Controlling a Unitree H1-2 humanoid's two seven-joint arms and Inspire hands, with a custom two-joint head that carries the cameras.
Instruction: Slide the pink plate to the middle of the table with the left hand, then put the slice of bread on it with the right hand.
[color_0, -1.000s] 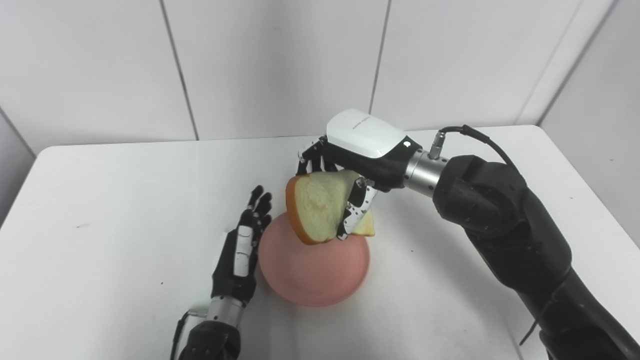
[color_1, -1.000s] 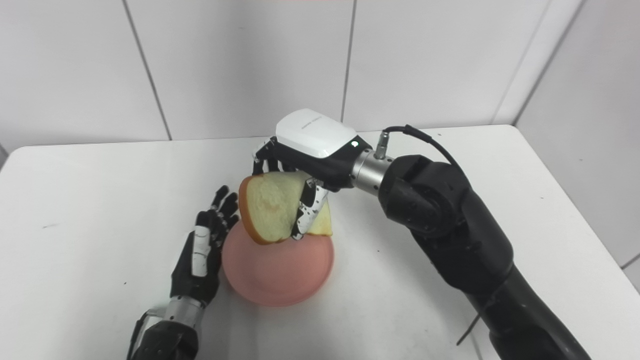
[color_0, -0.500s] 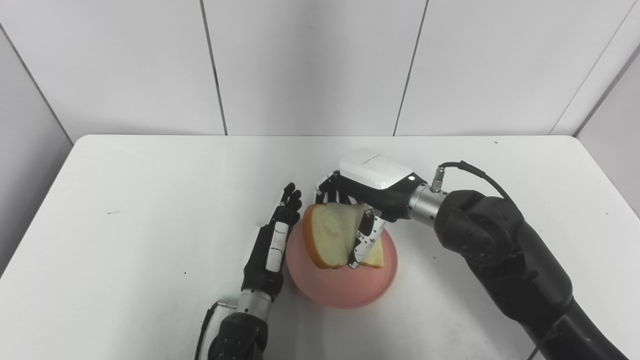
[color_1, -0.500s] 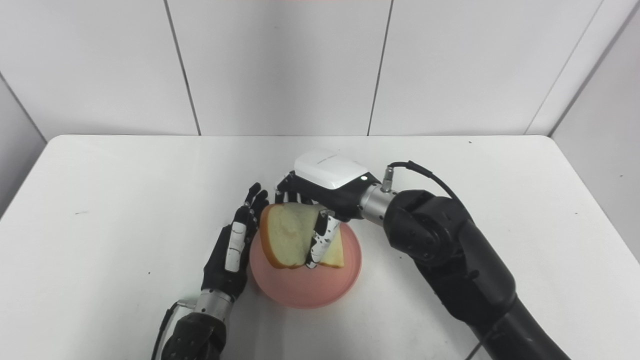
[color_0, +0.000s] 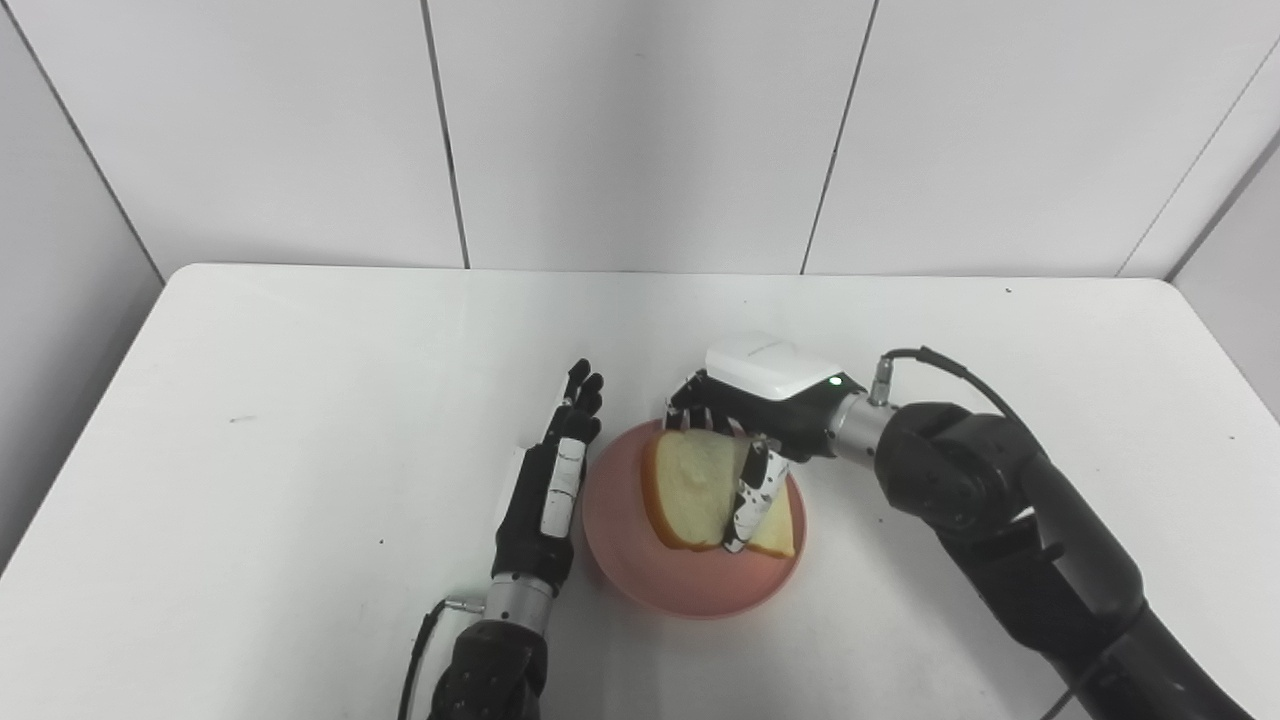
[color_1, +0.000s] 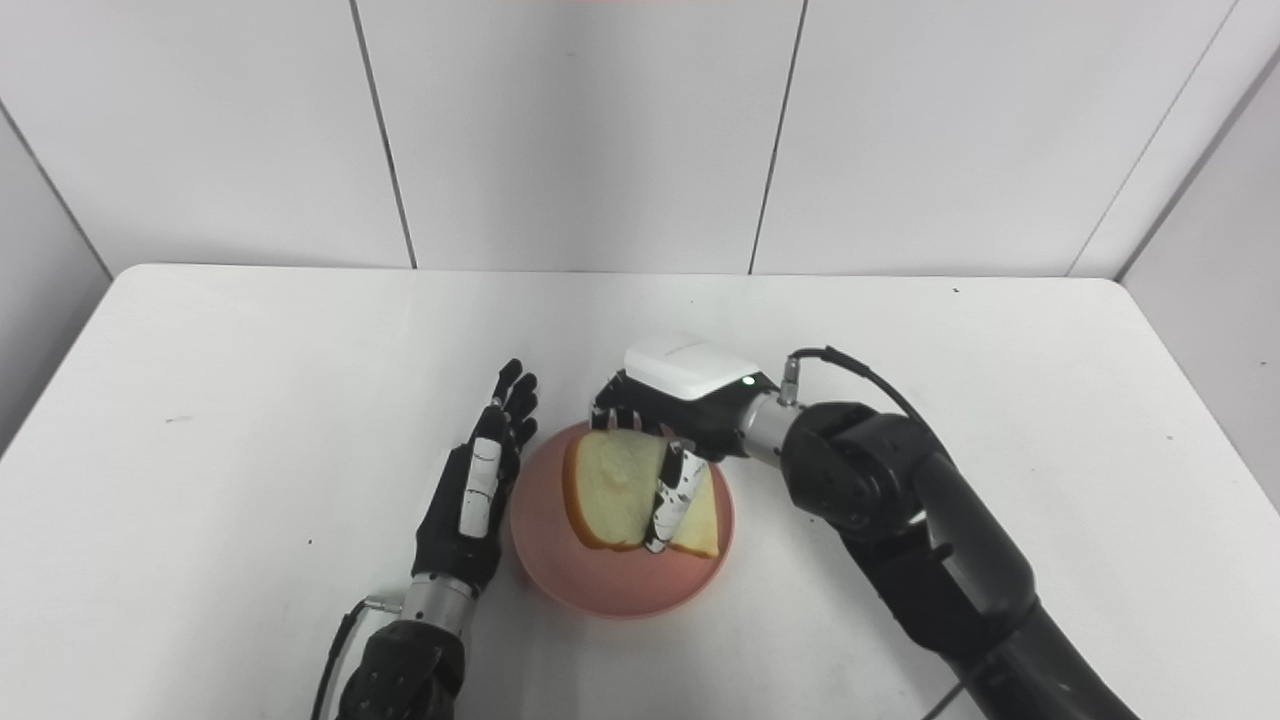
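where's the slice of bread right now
The slice of bread is over the pink plate near the table's middle, tilted and gripped by the right hand, with the open left hand just left of the plate.

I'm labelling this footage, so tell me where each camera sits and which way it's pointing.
Left eye view: on the head, looking down at the white table; both arms enter from below.
Right eye view: beside it, same downward aim, scene shifted slightly left.
Shared: open left hand beside the pink plate, right hand with fingers around the slice of bread.
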